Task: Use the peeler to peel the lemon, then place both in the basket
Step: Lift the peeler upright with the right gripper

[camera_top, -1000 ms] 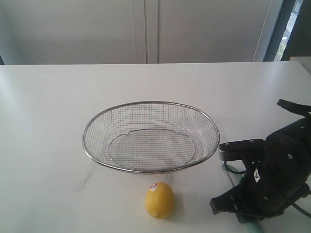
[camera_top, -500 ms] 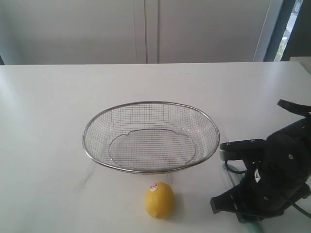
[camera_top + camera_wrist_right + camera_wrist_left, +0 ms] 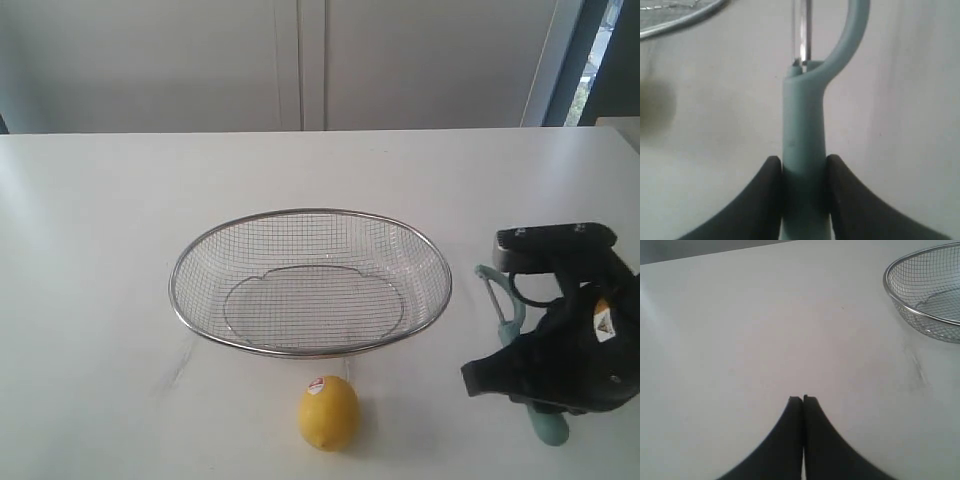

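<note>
My right gripper (image 3: 803,165) has just swung up, jaws clamped on the peeler (image 3: 804,115) handle (left gripper (image 3: 803,399) pressed together, empty); next, the unpeeled lemon (image 3: 328,412).

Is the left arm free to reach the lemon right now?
Probably yes: the lemon lies alone on open table in front of the basket. The left gripper is shut and empty, so it must open first.

White table (image 3: 100,250), pale wall panels (image 3: 300,60)
</note>
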